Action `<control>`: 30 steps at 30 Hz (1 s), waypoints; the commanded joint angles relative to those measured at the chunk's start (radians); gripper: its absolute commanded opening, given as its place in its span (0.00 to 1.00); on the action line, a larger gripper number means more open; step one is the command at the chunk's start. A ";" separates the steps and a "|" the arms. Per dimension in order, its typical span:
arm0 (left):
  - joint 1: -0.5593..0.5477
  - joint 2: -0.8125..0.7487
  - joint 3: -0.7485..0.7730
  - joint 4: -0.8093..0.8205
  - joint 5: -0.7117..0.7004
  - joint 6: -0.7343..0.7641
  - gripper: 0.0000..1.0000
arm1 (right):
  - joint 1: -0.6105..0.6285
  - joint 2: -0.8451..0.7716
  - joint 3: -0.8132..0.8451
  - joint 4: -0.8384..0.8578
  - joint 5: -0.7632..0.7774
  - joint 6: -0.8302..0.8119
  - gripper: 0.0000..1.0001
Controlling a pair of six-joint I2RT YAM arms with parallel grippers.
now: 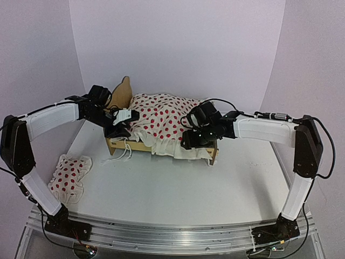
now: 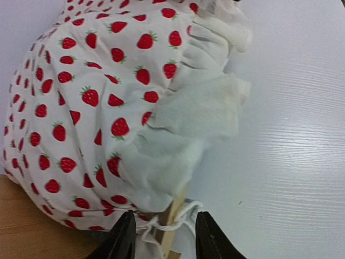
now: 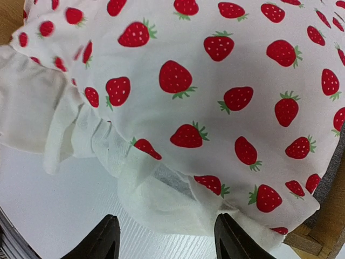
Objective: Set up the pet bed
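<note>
Step in hand: by my reading, smoothing the strawberry cloth [image 1: 161, 116] over the pet bed [image 1: 123, 91], with one gripper at each end.
Pet bed: lies between the two grippers. Its headboard rises just behind the left gripper [image 1: 119, 128], and its foot end is right at the right gripper [image 1: 190, 142].
Left gripper: fingers apart, clamped on nothing. A wooden corner of the frame and a white tie [image 2: 152, 225] sit in the gap, and the bunched ruffle lies just ahead of the fingertips.
Right gripper: fingers wide apart and empty. They hover just short of the ruffle [image 3: 156, 194], with the cloth's printed top spreading out beyond it.
Pillow [image 1: 70, 175]: on the table [image 1: 178, 194], well apart from both grippers, on the near side of the left one.
Doing it well: pinch only the ruffle edge, not the wood or the tie. Draw each end outward and down so the lumps flatten and the hem hangs evenly along the side rail. Keep the pulls gentle and matched.
Risk: the frame looks light, so a one-sided tug could slide or tip it. Closing the left fingers where they stand would likely catch the corner post.
</note>
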 commanded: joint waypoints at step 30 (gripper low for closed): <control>-0.065 0.174 -0.012 0.257 -0.236 -0.179 0.01 | -0.092 -0.067 -0.065 -0.144 0.204 0.027 0.60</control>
